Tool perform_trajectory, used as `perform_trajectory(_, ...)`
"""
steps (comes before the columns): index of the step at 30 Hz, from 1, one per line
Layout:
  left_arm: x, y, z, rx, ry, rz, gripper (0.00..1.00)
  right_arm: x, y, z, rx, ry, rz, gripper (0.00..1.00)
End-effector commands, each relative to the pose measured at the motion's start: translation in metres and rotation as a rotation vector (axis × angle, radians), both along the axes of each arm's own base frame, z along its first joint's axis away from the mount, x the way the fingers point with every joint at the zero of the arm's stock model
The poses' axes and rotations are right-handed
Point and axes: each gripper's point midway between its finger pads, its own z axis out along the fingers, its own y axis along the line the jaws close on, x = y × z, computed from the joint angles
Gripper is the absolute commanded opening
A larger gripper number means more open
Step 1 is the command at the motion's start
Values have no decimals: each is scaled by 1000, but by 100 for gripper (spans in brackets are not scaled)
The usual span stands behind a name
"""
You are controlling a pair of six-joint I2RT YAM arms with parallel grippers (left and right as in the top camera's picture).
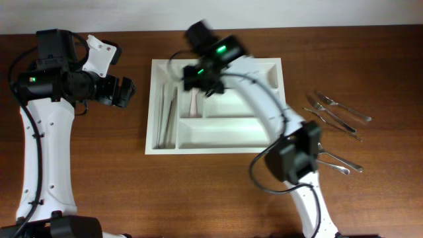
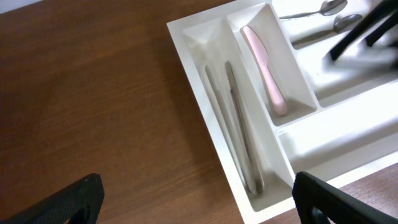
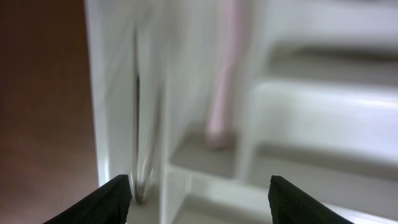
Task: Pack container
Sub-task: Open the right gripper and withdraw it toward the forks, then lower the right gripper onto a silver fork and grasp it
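While the right fingers (image 3: 115, 196) stand spread wide and hold nothing, they hang low over the left end of the container (image 1: 215, 151). Both the wrist view and the overhead view of them are smeared, so their exact height cannot be judged.

Risk one: a spread fingertip catches a divider wall and shoves or tips the container on the bench (image 1: 99, 178). Directly beneath lie the pink knife (image 2: 266, 70) in the second narrow compartment and two grey utensils (image 2: 240, 134) in the outermost one. A low pass could flick any of these out or across a wall. Two spoons (image 2: 314, 9) occupy a long compartment beyond. The other long compartments, as far as seen, are bare. The container itself sits at mid-bench.

Risk two: the arms meet if both work the same end. Just off the container's left wall, the left fingers (image 2: 69, 204) are likewise wide apart and empty, hovering over bare wood.

Risk three: a grasp takes two items at once, or skids flat metal along the wood instead of lifting it. Farthest out, to the right of the container, loose forks (image 1: 338, 111) and further pieces (image 1: 338, 161) await packing. They lie close together, and some appear to touch.
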Motion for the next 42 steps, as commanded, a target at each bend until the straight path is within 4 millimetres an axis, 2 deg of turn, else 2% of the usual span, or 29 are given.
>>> perform_trajectory(1, -3, -2, 12, 2, -36, -16, 99, 30, -65, 75, 35, -166, -99, 71)
perform_trajectory(5, -3, -2, 12, 2, -36, -16, 99, 57, -152, 91, -14, -233, -170, 72)
perform_trajectory(7, -3, -2, 12, 2, -36, -16, 99, 68, -205, 92, -52, -252, -207, 73)
perform_trajectory(10, -3, -2, 12, 2, -36, -16, 99, 73, -272, 89, -107, -263, -245, 75)
perform_trajectory(14, -3, -2, 12, 2, -36, -16, 99, 69, -344, 88, -206, -296, -189, 75)
perform_trajectory(18, -3, -2, 12, 2, -36, -16, 99, 56, -395, 82, -323, -307, -20, 75)
perform_trajectory(22, -3, -2, 12, 2, -36, -16, 99, 42, -420, 70, -398, -289, 165, 75)
perform_trajectory(28, -3, -2, 12, 2, -36, -16, 99, 29, -444, 46, -402, -221, 160, 75)
perform_trajectory(34, -3, -2, 12, 2, -36, -16, 99, 26, -446, -9, -381, -156, 222, 74)
perform_trajectory(36, -3, -2, 12, 2, -36, -17, 99, 24, -445, -29, -374, -138, 239, 71)
perform_trajectory(42, -3, -2, 12, 2, -36, -16, 99, 15, -442, -65, -354, -97, 264, 70)
